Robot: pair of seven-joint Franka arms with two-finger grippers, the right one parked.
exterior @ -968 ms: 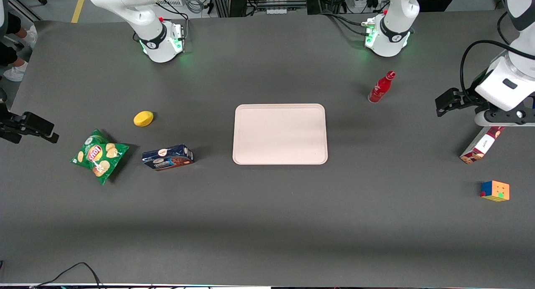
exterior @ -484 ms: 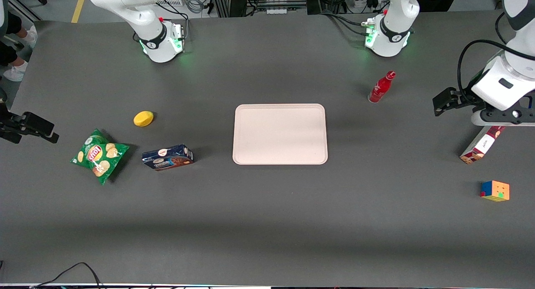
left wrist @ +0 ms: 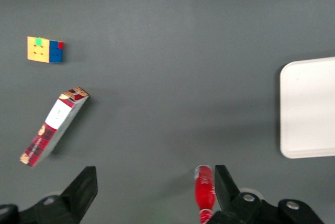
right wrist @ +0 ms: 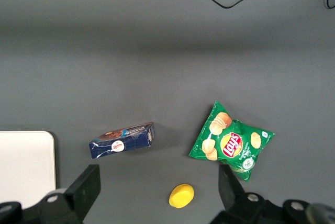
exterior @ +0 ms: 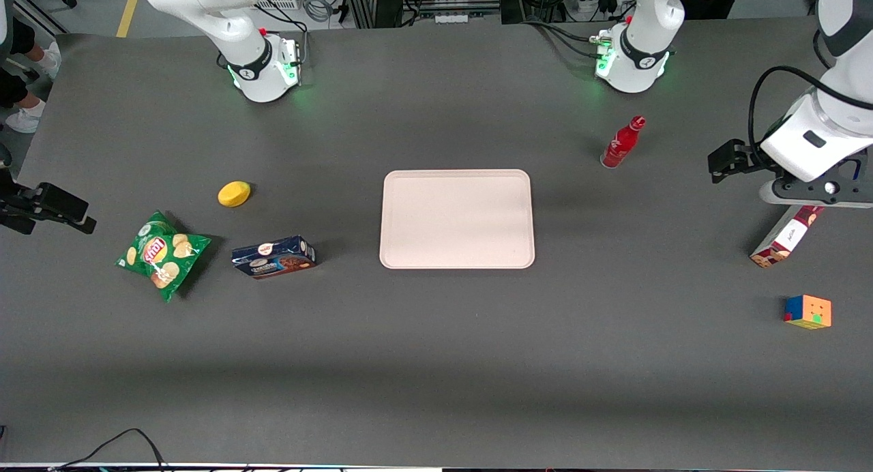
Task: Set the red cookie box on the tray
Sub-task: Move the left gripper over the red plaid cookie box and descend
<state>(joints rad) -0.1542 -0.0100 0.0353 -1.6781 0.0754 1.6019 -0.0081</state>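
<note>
Pincer [left wrist: 153, 192] still high, above red cookie box [left wrist: 53, 125]

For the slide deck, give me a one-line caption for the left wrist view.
Open end effector hovers high above the table, red cookie box lying untouched, tray empty.

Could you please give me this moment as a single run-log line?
stage: approach | gripper: open, above table, holding nothing | red cookie box: on table, toward working arm's end, ungrasped | tray: mid-table

White arm [exterior: 815, 141], blk tool [left wrist: 152, 195], blk cable.
</note>
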